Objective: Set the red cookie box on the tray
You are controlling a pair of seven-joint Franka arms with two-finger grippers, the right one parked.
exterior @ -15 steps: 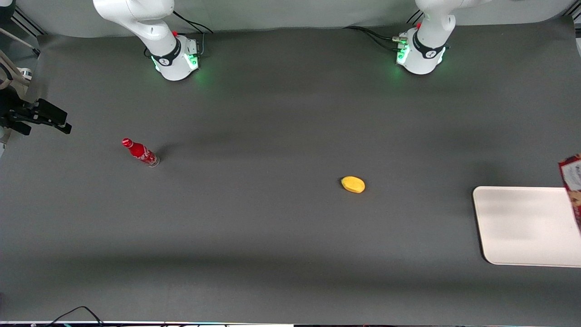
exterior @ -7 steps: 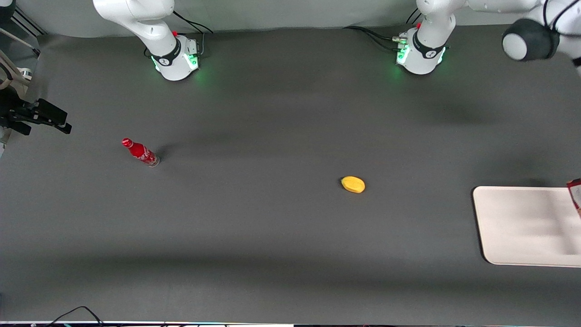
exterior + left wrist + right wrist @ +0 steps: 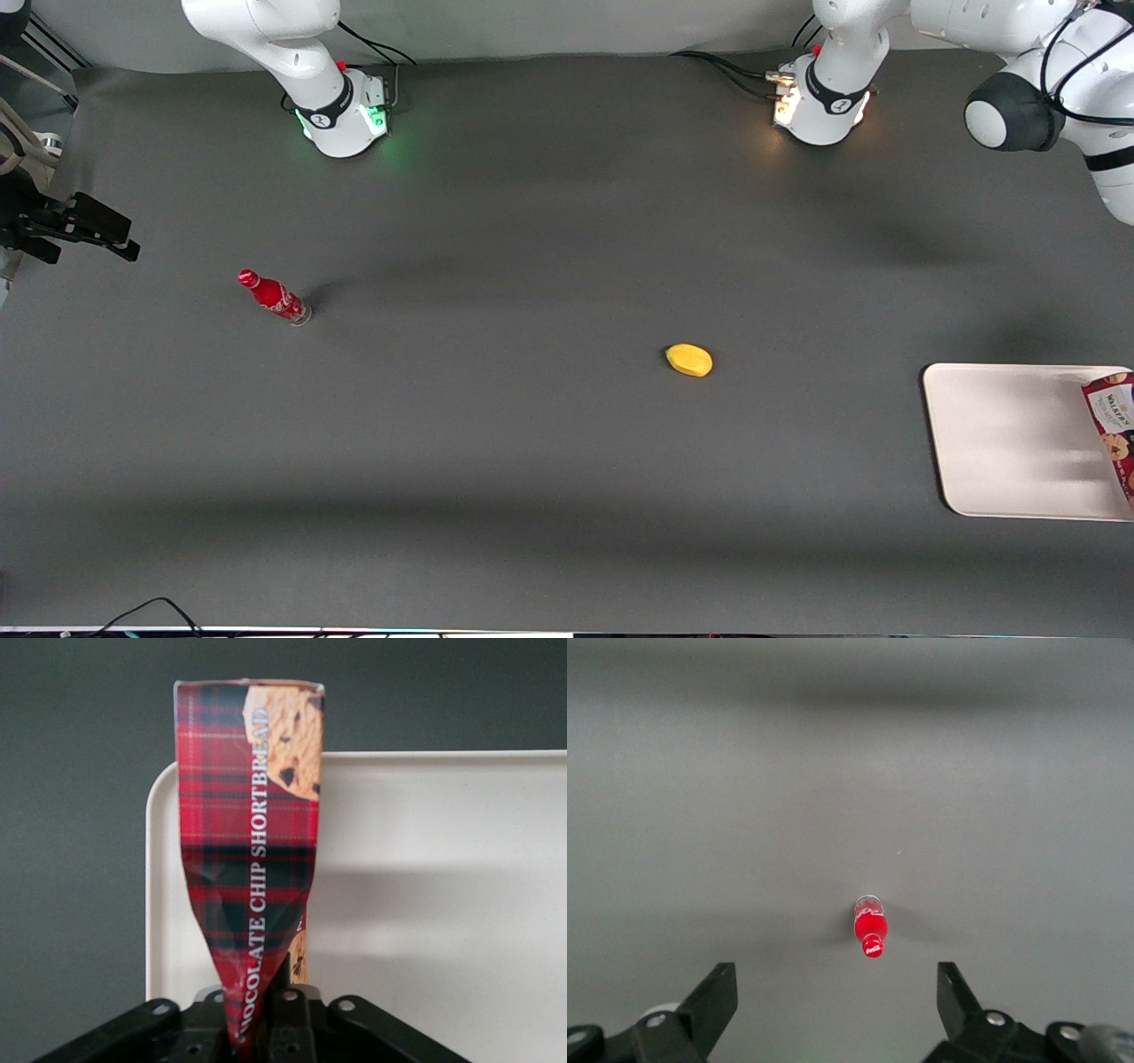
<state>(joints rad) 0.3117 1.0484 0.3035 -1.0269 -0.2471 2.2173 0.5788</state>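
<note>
Red cookie box (image 3: pixel 252 842) hangs pinched at one end in the closed hand (image 3: pixel 259 1028), its long axis pointing down at the tray (image 3: pixel 443 877) just below, over the tray's edge, so lowering should land it there.

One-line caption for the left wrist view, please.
Tool shut on the cookie box, holding it over the tray at its edge.
</note>
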